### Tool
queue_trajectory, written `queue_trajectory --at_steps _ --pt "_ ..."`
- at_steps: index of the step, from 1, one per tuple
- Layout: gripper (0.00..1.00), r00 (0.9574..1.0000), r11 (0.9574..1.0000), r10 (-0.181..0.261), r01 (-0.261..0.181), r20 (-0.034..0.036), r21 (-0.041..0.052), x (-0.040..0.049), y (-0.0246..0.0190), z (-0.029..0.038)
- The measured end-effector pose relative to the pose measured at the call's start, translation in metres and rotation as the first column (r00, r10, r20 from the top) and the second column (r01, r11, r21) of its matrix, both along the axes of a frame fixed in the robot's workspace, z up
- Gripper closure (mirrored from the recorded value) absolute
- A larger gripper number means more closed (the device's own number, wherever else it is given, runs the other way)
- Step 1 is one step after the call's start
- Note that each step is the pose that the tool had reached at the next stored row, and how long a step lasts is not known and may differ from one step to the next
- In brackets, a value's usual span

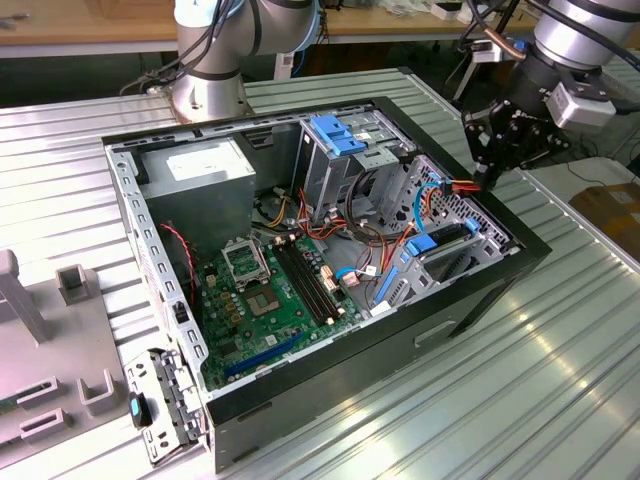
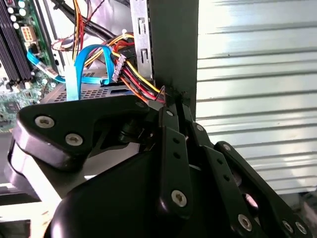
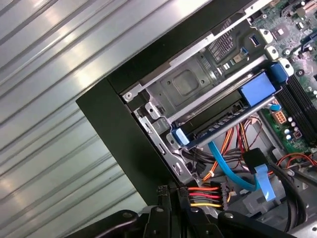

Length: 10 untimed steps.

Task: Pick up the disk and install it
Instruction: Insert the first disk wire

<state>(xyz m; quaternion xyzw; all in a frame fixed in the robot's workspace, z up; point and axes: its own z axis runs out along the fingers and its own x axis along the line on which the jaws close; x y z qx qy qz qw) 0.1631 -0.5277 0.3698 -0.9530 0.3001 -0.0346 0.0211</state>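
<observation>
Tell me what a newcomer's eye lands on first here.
The open black computer case on the ribbed metal table, its green motherboard exposed. Next, the black tool at the case's far corner on the exterior view's right, by red and yellow wires. The blue-railed disk sits in its bay.

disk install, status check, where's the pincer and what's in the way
Pincer at the case's rim, by the drive bay. Disk with blue rail sits in the bay. Power plug and coloured wires right at the pincer tips.
</observation>
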Motion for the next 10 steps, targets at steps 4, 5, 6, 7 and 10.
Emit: queue_trajectory --at_steps 4,5,6,7,10 --pt "0.83 0.9948 0.9948 -0.101 0.101 0.0 0.0 0.0 0.0 -0.0003" --pt "0.83 0.9924 0.9924 -0.123 0.123 0.0 0.0001 0.0 0.0 -0.0005" --pt "0.83 0.9906 0.9906 -0.137 0.137 0.0 0.0 0.0 0.0 -0.0006" --pt "0.83 0.986 0.986 -0.167 0.167 0.0 0.0 0.0 0.0 -0.0008" --pt "0.83 0.979 0.979 -0.204 0.204 0.0 -0.0001 -0.0105 0.0 -0.0011"
